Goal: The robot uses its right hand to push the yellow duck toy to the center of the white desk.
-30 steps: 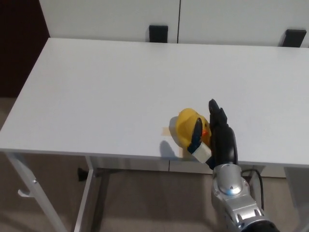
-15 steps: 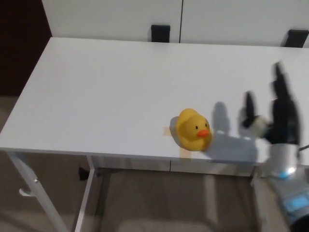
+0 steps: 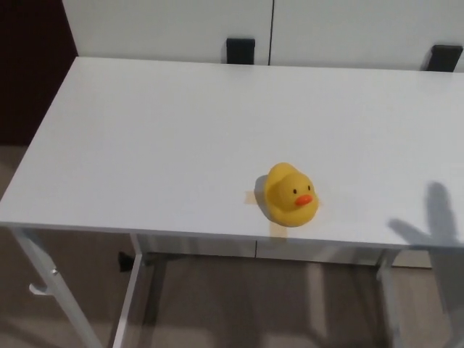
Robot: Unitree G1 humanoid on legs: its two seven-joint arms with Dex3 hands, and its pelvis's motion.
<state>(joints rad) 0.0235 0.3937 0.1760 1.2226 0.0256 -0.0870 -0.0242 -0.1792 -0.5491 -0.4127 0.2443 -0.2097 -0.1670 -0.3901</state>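
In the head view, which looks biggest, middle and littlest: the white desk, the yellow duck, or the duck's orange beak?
1. white desk, by far the biggest.
2. yellow duck toy, sitting near the desk's front edge.
3. orange beak, the littlest.

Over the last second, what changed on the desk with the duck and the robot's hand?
The right hand, which a second ago was against the duck's right side, drew off to the right and has left the picture; only its shadow falls on the white desk. The yellow duck stayed near the front edge on its tape mark, upright, beak forward. The left hand never showed.
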